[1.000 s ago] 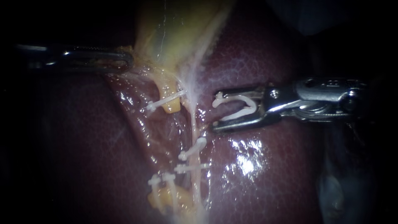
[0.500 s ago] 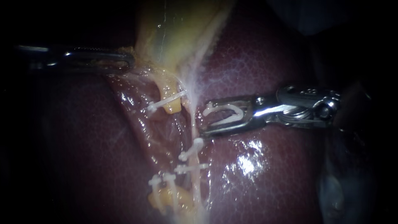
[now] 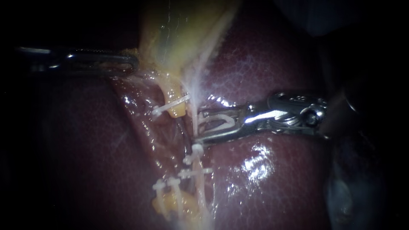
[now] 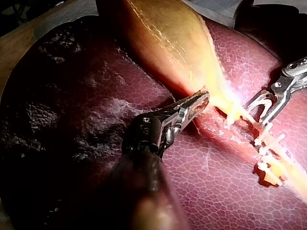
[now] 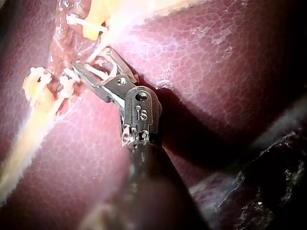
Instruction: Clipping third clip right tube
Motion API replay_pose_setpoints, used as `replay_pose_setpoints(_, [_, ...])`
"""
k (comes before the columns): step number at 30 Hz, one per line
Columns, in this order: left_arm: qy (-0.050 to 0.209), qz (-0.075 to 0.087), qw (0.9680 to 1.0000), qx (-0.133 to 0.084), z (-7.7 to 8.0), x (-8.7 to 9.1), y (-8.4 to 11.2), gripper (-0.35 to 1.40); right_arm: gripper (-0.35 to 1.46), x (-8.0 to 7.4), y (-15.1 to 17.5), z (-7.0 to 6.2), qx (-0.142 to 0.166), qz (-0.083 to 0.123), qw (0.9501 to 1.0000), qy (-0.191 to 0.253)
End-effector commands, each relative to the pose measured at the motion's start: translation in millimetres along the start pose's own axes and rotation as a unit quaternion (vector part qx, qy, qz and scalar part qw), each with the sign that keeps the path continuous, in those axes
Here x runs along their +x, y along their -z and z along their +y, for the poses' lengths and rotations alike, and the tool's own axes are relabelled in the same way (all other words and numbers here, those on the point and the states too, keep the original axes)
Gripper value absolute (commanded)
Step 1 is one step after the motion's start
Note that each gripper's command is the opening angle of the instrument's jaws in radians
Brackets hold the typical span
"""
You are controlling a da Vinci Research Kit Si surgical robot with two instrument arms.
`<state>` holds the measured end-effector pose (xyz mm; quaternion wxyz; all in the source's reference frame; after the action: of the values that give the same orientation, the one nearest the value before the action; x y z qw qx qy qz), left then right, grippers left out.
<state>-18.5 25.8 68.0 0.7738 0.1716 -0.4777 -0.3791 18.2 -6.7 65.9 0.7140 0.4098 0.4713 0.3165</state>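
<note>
The pale right tube (image 3: pixel 194 100) runs down from the yellow gallbladder (image 3: pixel 183 30) across the dark red liver (image 3: pixel 277 187). My right instrument (image 3: pixel 199 125) reaches it from the right. Its jaws hold a white open clip (image 3: pixel 221 121) from both sides, with the tube just in front of the clip's mouth. Two closed clips (image 3: pixel 194 154) (image 3: pixel 196 172) sit on the same tube lower down. In the right wrist view, the right instrument (image 5: pixel 91 58) reaches the tube just above them. My left instrument (image 3: pixel 130 64) is shut on tissue at the gallbladder's edge, as the left wrist view shows for the left instrument (image 4: pixel 201 101).
A short yellow tube stub (image 3: pixel 174 108) to the left carries its own clip (image 3: pixel 170 104). Another clipped yellow stub (image 3: pixel 170 202) lies at the lower middle. Wet glare shines on the liver below the right instrument's shaft (image 3: pixel 294 117).
My right instrument has moved left until its clip-loaded jaws reached the right tube. The jaws and clip have narrowed. The left instrument has stayed put.
</note>
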Motion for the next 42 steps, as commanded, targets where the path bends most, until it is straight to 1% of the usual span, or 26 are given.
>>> replay_pose_setpoints(1, [0.0,0.0,1.0,0.0,0.0,0.0,0.0,-0.35,0.48,0.0,-0.2,0.1,0.006,0.005,0.9999,-0.007])
replay_pose_setpoints(3, [0.0,0.0,1.0,0.0,0.0,0.0,-0.1,-0.35,0.48,-0.1,-0.6,0.3,0.017,0.012,0.9997,-0.016])
replay_pose_setpoints(7, [0.0,0.0,1.0,0.001,0.0,0.1,-0.1,-0.35,0.48,-0.1,-1.2,0.5,0.042,0.032,0.9979,-0.038])
replay_pose_setpoints(10, [0.0,0.0,1.0,0.001,-0.1,0.1,-0.2,-0.35,0.48,0.0,-1.5,0.4,0.062,0.047,0.9953,-0.057])
replay_pose_setpoints(13, [0.0,0.0,1.0,0.001,-0.1,0.1,-0.2,-0.35,0.48,0.2,-1.8,0.0,0.084,0.062,0.9917,-0.075])
replay_pose_setpoints(16, [0.0,0.0,1.0,0.0,-0.1,0.1,-0.3,-0.35,0.48,0.7,-1.9,-0.8,0.107,0.076,0.9875,-0.088])
replay_pose_setpoints(18, [0.0,0.0,1.0,0.0,-0.1,0.1,-0.3,-0.35,0.48,1.2,-1.9,-1.6,0.122,0.084,0.9845,-0.094])
replay_pose_setpoints(23, [0.0,0.0,1.0,0.0,-0.1,0.1,-0.3,-0.35,0.48,2.9,-1.5,-3.6,0.151,0.102,0.9782,-0.1])
replay_pose_setpoints(25, [0.0,0.0,1.0,0.0,-0.1,0.1,-0.3,-0.35,0.47,3.5,-1.2,-4.2,0.158,0.105,0.9767,-0.101])
replay_pose_setpoints(27, [0.0,0.0,1.0,0.0,-0.1,0.1,-0.3,-0.35,0.46,4.0,-1.0,-4.7,0.159,0.107,0.9762,-0.103])
replay_pose_setpoints(31, [0.0,0.0,1.0,0.0,-0.1,0.1,-0.3,-0.35,0.42,4.4,-0.8,-5.2,0.159,0.107,0.9759,-0.104])
replay_pose_setpoints(35, [0.0,0.0,1.0,0.0,-0.1,0.0,-0.3,-0.35,0.32,4.4,-0.6,-5.1,0.158,0.106,0.9761,-0.104])
replay_pose_setpoints(37, [0.0,0.0,1.0,0.0,-0.1,0.0,-0.3,-0.35,0.22,4.4,-0.5,-4.9,0.158,0.106,0.9762,-0.104])
replay_pose_setpoints(41, [0.0,0.0,1.0,0.0,-0.2,0.0,-0.3,-0.35,-0.05,4.4,0.0,-4.7,0.153,0.109,0.9765,-0.106])
replay_pose_setpoints(42, [0.0,0.0,1.0,0.0,-0.2,0.0,-0.3,-0.35,-0.19,4.4,0.2,-4.7,0.151,0.108,0.9764,-0.109])
